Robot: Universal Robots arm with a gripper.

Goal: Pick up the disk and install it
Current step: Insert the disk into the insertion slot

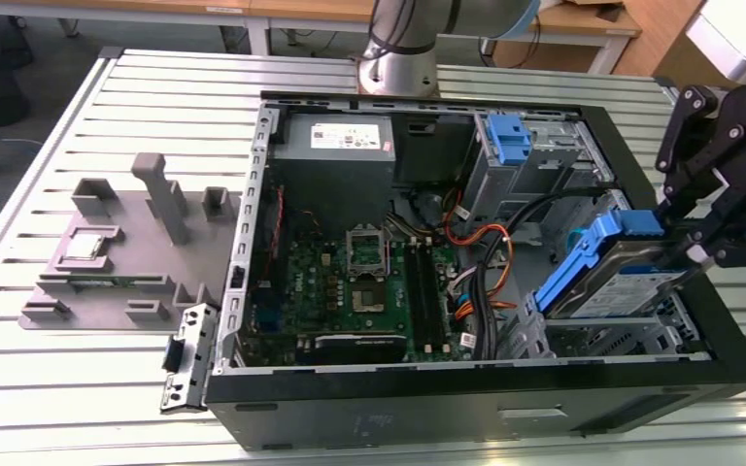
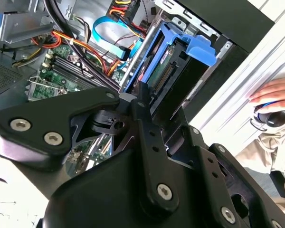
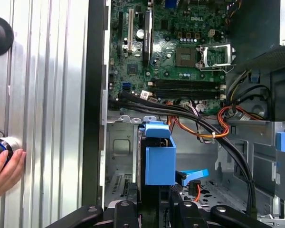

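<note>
- Disk is in the grip, with the jaws clamped on its upper end, pinching the blue carrier from either side; both wrist views show it.
- It's tilted: the high end is up at the jaws, and the low end dips into the drive cage.
- That cage sits in the near corner of the case, on the exterior view's right.
- The disk's silver face is turned up and out, and the blue frame runs along its edge.
- Just beside the cage, orange cables and thicker black ones loop across the case floor.
- Next over is the motherboard, lying flat in the open case with its green board plain to see.
- At the far wall there's the power supply, and near it a blue latch stands upright.
- The arm's base rises just behind the case.
- Outside the case, on the exterior view's left, a grey fixture rests on the slatted surface.
- A small chip sits in that fixture, well apart from the disk.
- A person's hand lies on the surface beside the case wall, touching a small round object.
</note>
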